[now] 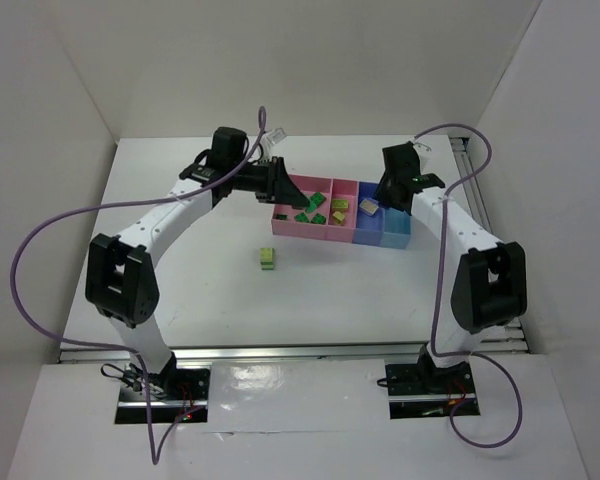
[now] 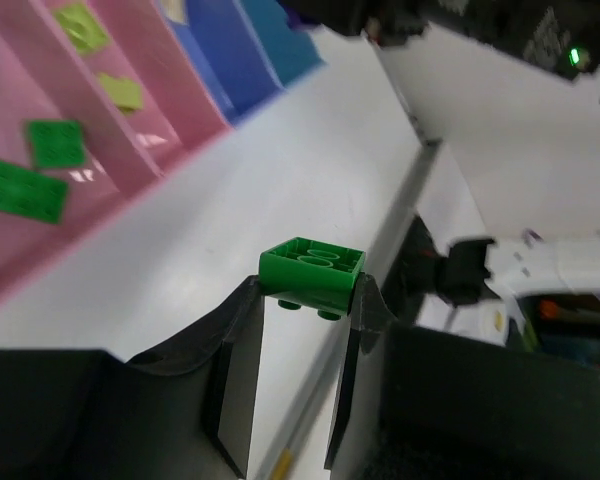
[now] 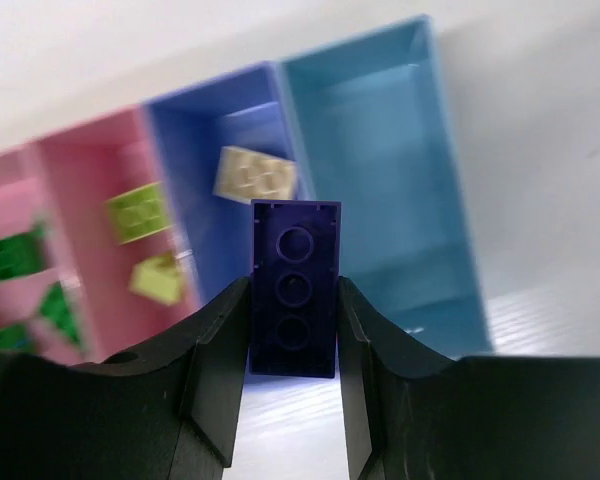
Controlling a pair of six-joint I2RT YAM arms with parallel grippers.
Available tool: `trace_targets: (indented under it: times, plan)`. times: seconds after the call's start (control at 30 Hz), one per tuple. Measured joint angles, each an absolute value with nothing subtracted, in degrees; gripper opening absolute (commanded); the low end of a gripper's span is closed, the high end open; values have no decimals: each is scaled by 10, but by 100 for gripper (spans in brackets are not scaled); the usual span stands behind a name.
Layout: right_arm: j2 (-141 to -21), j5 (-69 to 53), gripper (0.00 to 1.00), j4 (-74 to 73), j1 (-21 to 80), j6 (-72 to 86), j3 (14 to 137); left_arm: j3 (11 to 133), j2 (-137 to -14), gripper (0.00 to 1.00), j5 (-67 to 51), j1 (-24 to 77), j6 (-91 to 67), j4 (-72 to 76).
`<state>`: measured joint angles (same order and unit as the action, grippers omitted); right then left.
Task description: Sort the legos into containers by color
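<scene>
My left gripper (image 2: 310, 291) is shut on a green lego (image 2: 311, 268), held clear above the white table beside the row of containers (image 1: 325, 233). My right gripper (image 3: 294, 292) is shut on a dark blue lego (image 3: 294, 285), hanging over the back part of the dark blue bin (image 3: 195, 130) and the light blue bin (image 3: 380, 150). Green legos (image 1: 310, 212) lie in the left pink bin, lime ones (image 3: 140, 212) in the second pink bin. A cream lego (image 3: 255, 175) rests in the dark blue bin. One lime-and-green lego (image 1: 267, 258) sits loose on the table.
White walls close in the table on the left, back and right. A metal rail (image 1: 472, 165) runs along the right edge. Purple cables (image 1: 40, 235) loop off both arms. The right arm's wrist (image 1: 400, 175) stands just behind the blue bins.
</scene>
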<state>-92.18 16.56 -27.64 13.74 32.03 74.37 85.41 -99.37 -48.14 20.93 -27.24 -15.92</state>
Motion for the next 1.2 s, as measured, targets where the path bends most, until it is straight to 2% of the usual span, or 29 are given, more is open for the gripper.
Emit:
trace_targets:
  times: [0.2,0.37,0.5,0.57,0.6,0.67,0.77,0.87,0.9,0.97,1.07,1.2]
  plan:
    - [-985,211,20,-313,126,291,763,1009,-1118,0,-355,223,-271,-267]
    - [-987,224,23,-314,119,284,763,1063,-1184,0,-267,222,-272,-340]
    - [-990,230,31,-313,109,284,763,1110,-1219,0,-216,222,-272,-379]
    - [-995,232,42,-313,108,281,763,1128,-1231,1,-201,222,-272,-388]
    - [-997,232,58,-314,107,280,763,1133,-1236,4,-195,222,-273,-392]
    - [-1003,232,65,-313,104,277,763,1138,-1242,11,-187,222,-273,-399]
    - [-1009,232,66,-314,104,275,763,1144,-1249,21,-180,223,-274,-410]
    - [-1009,231,66,-313,104,274,763,1156,-1258,42,-178,223,-273,-419]
    - [-1009,231,66,-313,103,274,763,1159,-1261,57,-178,223,-274,-420]
    - [-1009,229,66,-313,103,274,763,1167,-1265,68,-178,223,-271,-422]
    - [-1004,223,66,-312,103,274,763,1177,-1269,76,-178,223,-272,-425]
    - [-985,215,66,-311,103,273,763,1190,-1270,76,-179,226,-273,-428]
